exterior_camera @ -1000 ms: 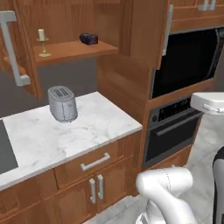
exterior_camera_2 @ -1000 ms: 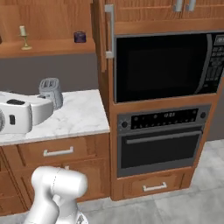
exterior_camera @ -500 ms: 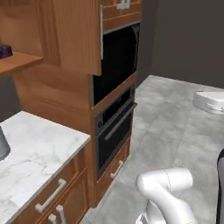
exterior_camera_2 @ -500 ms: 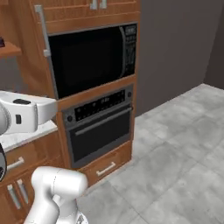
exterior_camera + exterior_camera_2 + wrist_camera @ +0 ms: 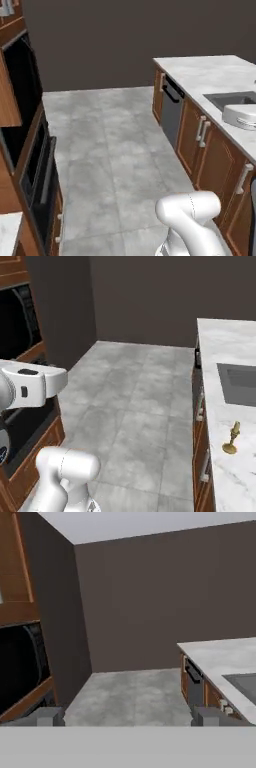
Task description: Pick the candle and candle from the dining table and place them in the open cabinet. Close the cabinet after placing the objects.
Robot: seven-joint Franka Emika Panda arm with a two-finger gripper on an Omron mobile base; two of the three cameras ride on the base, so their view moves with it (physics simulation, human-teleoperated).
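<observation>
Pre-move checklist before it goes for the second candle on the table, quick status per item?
1. Gripper open and empty: ok, the fingertips stand wide apart in the hand view with nothing between them.
2. Candle located: ok, upright on the dining table, near its front edge, on the near side of the sink.
3. Candle within reach now: not ok, the hand points at the far wall, well away from it.
4. Floor between base and table free of obstacles: ok.
5. Sink and faucet clearance: cannot tell, the faucet is not in the frames.
6. Cabinet ready to receive: cannot tell from these views.
</observation>
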